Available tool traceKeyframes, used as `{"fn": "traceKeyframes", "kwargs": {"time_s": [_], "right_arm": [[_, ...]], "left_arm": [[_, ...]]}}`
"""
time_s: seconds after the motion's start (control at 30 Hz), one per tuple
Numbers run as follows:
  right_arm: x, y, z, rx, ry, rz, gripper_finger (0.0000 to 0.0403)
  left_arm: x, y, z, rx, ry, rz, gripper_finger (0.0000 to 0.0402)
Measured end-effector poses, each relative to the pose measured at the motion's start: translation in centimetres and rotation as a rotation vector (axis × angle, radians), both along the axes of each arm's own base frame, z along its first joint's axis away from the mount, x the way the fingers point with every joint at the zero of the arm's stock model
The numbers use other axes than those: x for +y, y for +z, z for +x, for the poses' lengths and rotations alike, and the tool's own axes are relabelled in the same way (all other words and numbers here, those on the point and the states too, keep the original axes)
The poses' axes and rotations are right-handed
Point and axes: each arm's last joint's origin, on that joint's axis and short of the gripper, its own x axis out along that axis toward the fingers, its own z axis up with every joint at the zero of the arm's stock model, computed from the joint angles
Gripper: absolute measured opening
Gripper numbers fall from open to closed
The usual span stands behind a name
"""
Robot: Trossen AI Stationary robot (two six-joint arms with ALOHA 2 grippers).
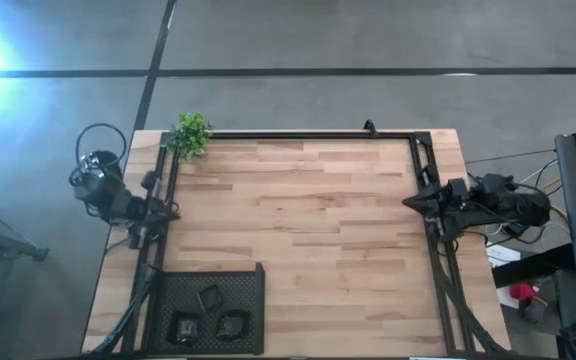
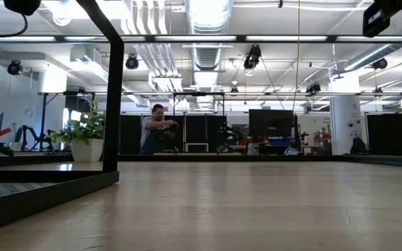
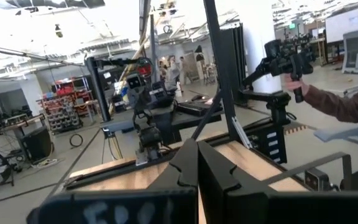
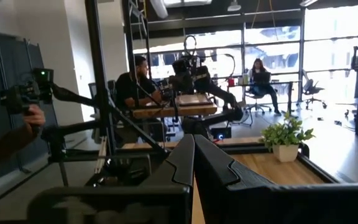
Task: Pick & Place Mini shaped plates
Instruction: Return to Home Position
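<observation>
L gripper (image 1: pixel 171 211) sits pinched empty at table (image 1: pixel 308 220) edge; mini shaped plates (image 1: pixel 209 297) lie in mesh tray (image 1: pixel 258 300) near it. R gripper (image 1: pixel 409 203) likewise, well apart. I'd watch: a low L arm (image 1: pixel 118 200) swing could nudge them.

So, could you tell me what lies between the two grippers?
Only bare wooden table, as the high view shows, from the left gripper across to the right gripper.

Left arm (image 1: pixel 118 200): matte black, chunky joints, black cable looped at base. Right arm (image 1: pixel 498 200): same black, loose wires trailing behind. Fingers (image 3: pixel 185 171) black, angular, wedge-tipped.
</observation>
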Motion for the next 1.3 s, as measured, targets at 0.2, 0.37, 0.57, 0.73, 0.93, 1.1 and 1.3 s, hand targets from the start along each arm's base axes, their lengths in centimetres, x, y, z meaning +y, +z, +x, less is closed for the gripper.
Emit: {"fn": "traceKeyframes", "kwargs": {"time_s": [0.2, 0.37, 0.57, 0.73, 0.93, 1.1, 1.3], "right_arm": [[0.2, -2.6, 1.5, 0.023, 0.0, -0.003, 0.0008], [0.4, -5.3, 2.8, 0.015, 0.0, -0.001, 0.0008], [0.5, -7.9, 3.8, 0.013, 0.001, 0.003, 0.0008], [0.5, -9.1, 4.0, 0.04, 0.0, -0.002, 0.0008], [0.5, -9.1, 4.1, 0.037, -0.004, -0.026, 0.0008], [0.5, -9.1, 4.1, 0.038, -0.008, -0.06, 0.0008], [0.5, -9.3, 4.1, 0.057, -0.015, -0.125, 0.0008]], "left_arm": [[-1.5, -2.6, 1.2, 0.006, 0.001, 0.009, 0.0], [-2.5, -4.7, 2.0, 0.006, 0.001, 0.008, 0.0], [-3.5, -7.3, 2.8, 0.002, 0.01, 0.007, 0.0], [-4.0, -9.1, 3.3, -0.004, 0.015, 0.0, 0.0], [-4.2, -10.6, 3.5, 0.005, 0.042, 0.003, 0.0], [-4.2, -10.6, 3.5, 0.008, 0.056, 0.011, 0.0], [-4.1, -10.7, 3.6, 0.014, 0.084, 0.004, 0.0]]}}
